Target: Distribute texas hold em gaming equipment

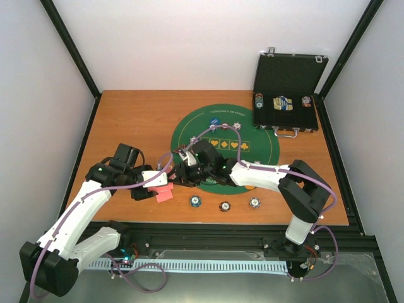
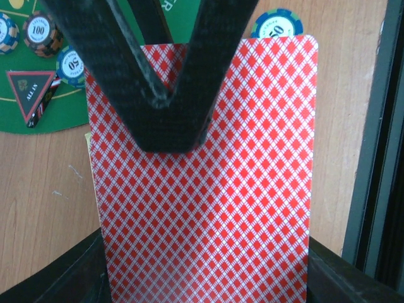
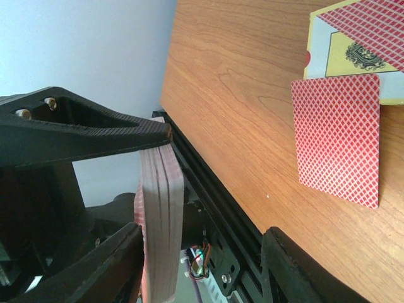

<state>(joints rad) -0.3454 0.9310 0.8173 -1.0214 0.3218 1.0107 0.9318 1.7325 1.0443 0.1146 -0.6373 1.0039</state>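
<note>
Deck (image 2: 208,214), red-backed, pinched between tips of left gripper (image 2: 172,126); poker chips (image 2: 43,33) on green mat (image 2: 72,104) beyond. Right gripper (image 3: 154,180) part open beside deck (image 3: 161,214), clear of wooden table (image 3: 240,95).

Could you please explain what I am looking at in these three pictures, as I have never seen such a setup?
These are two robot arms bolted to a table, each ending in a two-finger gripper. The overhead picture looks down from behind them. The other two come from cameras on their wrists. On the table lie a green mat, poker chips and an open black case. The left gripper pinches a red-backed deck. The right gripper is part open beside the deck, seen edge-on.
</note>
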